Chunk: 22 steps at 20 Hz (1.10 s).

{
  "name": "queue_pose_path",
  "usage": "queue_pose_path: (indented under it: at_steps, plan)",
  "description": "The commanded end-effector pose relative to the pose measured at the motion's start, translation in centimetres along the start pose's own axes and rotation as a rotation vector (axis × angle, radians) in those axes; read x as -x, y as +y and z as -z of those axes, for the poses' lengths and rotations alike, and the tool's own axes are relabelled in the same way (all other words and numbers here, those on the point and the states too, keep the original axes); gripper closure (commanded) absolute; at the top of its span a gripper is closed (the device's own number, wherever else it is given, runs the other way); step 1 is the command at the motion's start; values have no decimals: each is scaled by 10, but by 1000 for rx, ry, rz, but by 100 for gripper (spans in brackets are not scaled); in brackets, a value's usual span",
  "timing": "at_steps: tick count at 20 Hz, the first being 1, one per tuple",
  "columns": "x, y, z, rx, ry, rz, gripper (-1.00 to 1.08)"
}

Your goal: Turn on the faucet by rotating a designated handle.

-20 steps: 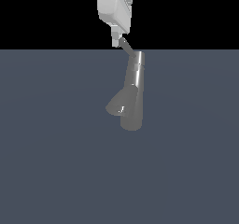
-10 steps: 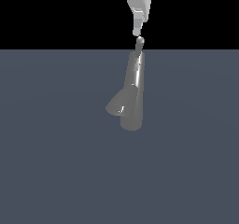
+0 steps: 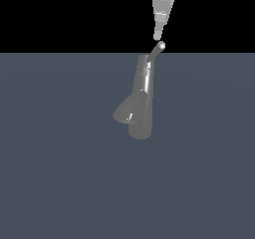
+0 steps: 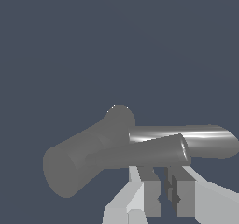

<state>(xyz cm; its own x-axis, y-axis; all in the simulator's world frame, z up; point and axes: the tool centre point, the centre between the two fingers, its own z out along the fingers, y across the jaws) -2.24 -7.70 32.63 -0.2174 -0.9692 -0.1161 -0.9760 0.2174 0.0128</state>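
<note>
1. In the wrist view we see the gripper (image 4: pixel 165 190) with its two fingers (image 4: pixel 151 197) drawn nearly together, only a thin slit between them and nothing held; we read the jaws as clenched.
2. The fingertips sit just beside the handle (image 4: pixel 140 154), a slim grey rod; we cannot tell whether they touch it.
3. In the exterior view the gripper (image 3: pixel 158 35) hangs just above the handle's (image 3: pixel 155 52) bright tip, narrowly apart.
4. The faucet (image 3: pixel 142 96) stands on the dark slate floor (image 3: pixel 60 173), its column leaning toward the exterior view's right, the wide conical spout (image 3: pixel 127 111) branching toward the left.
</note>
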Motion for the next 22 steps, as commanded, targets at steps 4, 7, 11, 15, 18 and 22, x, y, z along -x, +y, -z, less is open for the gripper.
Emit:
queue_pose_path:
  at_steps: [4,7,11,15,18,22]
  plan:
    - [-26,-8,-18,27,6,-14,108]
    - [-36,-14,-23,33,8,-17,108]
    - [-49,-21,-29,41,11,-20,108]
    - [-63,-27,-35,48,13,-23,108]
    - [-73,-32,-40,54,15,-25,108]
    - [-69,-44,-20,9,8,-18,108]
